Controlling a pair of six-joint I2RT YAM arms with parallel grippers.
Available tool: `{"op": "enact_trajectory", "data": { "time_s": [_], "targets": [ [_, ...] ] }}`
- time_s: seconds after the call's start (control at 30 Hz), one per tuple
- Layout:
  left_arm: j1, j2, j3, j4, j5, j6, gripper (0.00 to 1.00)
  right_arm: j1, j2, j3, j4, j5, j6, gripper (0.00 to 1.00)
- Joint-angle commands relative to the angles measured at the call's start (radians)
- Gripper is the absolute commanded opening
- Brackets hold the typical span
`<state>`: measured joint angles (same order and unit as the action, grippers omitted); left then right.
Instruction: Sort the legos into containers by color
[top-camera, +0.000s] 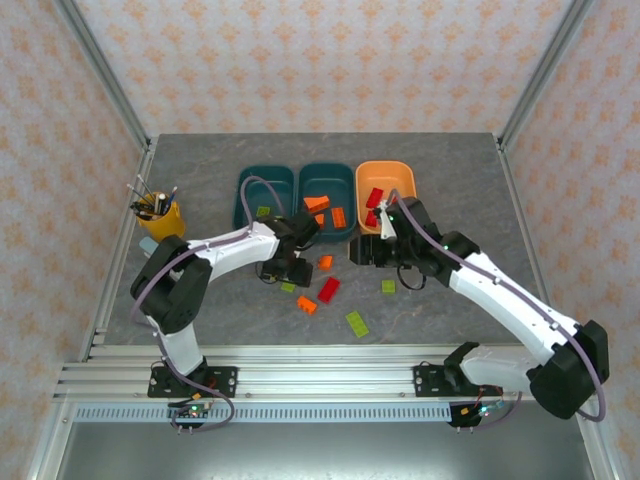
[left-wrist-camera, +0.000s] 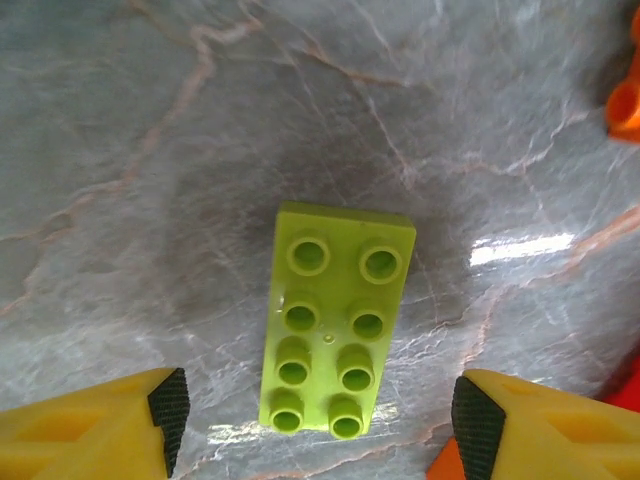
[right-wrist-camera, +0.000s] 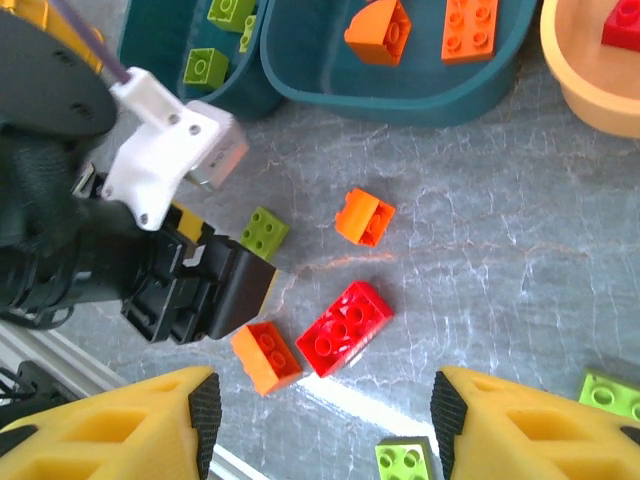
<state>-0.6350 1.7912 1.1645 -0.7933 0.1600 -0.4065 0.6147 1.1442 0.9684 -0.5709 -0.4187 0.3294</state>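
The spread left gripper (left-wrist-camera: 318, 412) should drop straight and pinch the yellow-green brick (left-wrist-camera: 335, 320) by its long sides, at 9 and 3 o'clock.

Trays (top-camera: 327, 180): I see three side by side, far centre.
Pen cup (top-camera: 160, 212): left of them.
Loose bricks (top-camera: 328, 290): scattered on table (top-camera: 470, 180), near of trays.

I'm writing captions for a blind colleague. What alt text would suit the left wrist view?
A yellow-green eight-stud brick lies studs-up on the grey marbled table, centred between the left gripper's open yellow fingers, with a gap on each side. Part of an orange brick shows at the upper right edge.
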Motion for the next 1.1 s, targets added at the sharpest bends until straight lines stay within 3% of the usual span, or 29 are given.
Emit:
{"op": "enact_trajectory", "data": {
  "time_s": [0.0,0.1,0.33,0.43,0.77,1.07],
  "targets": [
    [-0.001,0.037,0.027,-0.001,0.033,0.103,0.70,0.001,-0.047,-0.026,-0.027,-0.001,0.019,0.60],
    [0.001,0.069,0.032,0.004,0.029,0.103,0.66,0.000,-0.059,-0.032,-0.025,0.005,0.035,0.60],
    [0.000,0.112,0.050,-0.001,-0.004,0.097,0.40,0.000,-0.079,-0.046,-0.021,0.016,0.051,0.60],
    [-0.002,0.112,0.046,0.000,-0.030,0.083,0.35,0.000,-0.088,-0.053,-0.024,0.014,0.051,0.59],
    [-0.008,-0.014,0.095,-0.079,-0.072,0.015,0.32,0.000,-0.101,-0.046,-0.021,0.019,0.049,0.59],
    [0.028,-0.095,0.307,-0.257,-0.109,-0.012,0.32,0.000,-0.056,0.006,-0.008,0.008,0.040,0.59]
  ]
}}
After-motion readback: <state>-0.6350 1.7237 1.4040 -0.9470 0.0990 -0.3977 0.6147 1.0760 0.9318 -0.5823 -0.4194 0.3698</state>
